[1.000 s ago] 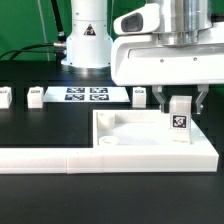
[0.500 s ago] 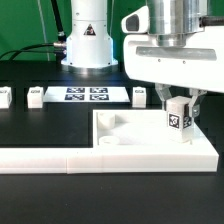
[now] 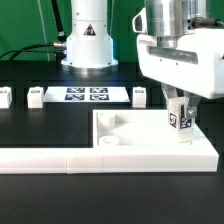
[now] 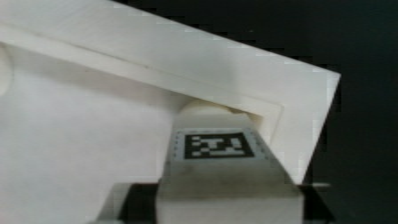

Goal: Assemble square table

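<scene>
Toward the exterior view's left, at the far side of the black surface (image 3: 40, 125), a short white plastic block leg (image 3: 4, 95) and a second loose leg (image 3: 36, 96) lie well apart from the work. They are probably parked there until their turn comes. To their right lies the marker board (image 3: 85, 95), flat and carrying only its tags, with a third loose leg (image 3: 140, 94) just past it. Across the front runs the long white L-shaped rail (image 3: 50, 158). The white plastic square tray-like tabletop (image 3: 140, 132) appears to sit against it, likely so the rail braces the tray against sliding under a downward push. Furthest right, the tool (image 3: 180, 112) hangs over the tray's near right corner, its jaws partly closed and clamped on the two sides of the held leg (image 3: 179, 122), another white block with a black-and-white tag. That leg stands upright with its tag facing the exterior camera. The grip is on the leg's upper part, which leaves the lower end free to meet the tray. The wrist view shows the tagged block tucked close into the angle of the tabletop's rim, where a leg would belong. Whether its lower end is touching or seated cannot be told.
</scene>
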Tool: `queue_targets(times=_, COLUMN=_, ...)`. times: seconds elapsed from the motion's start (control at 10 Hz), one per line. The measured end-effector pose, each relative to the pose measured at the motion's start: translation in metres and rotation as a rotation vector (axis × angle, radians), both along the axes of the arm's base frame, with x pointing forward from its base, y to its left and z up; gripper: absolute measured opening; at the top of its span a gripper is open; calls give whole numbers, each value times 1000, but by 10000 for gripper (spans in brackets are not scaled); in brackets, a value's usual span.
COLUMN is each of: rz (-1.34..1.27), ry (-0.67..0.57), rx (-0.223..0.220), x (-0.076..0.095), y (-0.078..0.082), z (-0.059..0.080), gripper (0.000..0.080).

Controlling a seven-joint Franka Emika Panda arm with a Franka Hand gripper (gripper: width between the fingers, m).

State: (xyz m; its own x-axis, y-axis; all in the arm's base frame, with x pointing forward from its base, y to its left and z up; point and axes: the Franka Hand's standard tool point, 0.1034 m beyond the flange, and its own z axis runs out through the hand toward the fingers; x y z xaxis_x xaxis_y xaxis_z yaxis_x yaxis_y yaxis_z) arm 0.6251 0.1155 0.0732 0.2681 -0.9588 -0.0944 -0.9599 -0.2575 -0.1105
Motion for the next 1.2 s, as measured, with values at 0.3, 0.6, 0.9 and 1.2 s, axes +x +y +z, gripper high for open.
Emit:
queue_targets(times=0.3, rz=143, ry=-6, rx=-9, x=-1, y=4, z=1, gripper=523)
queue_targets(times=0.6, rz=457, ry=-49, rx=-35, x=1, y=4, z=2, gripper=645)
queue_targets(times=0.9, rz=763, ry=-83, rx=-64, x=1, y=4, z=1, gripper=649)
queue_targets(times=1.2, rz=1039, ry=-89, rx=-116, x=-1, y=7, z=2, gripper=649)
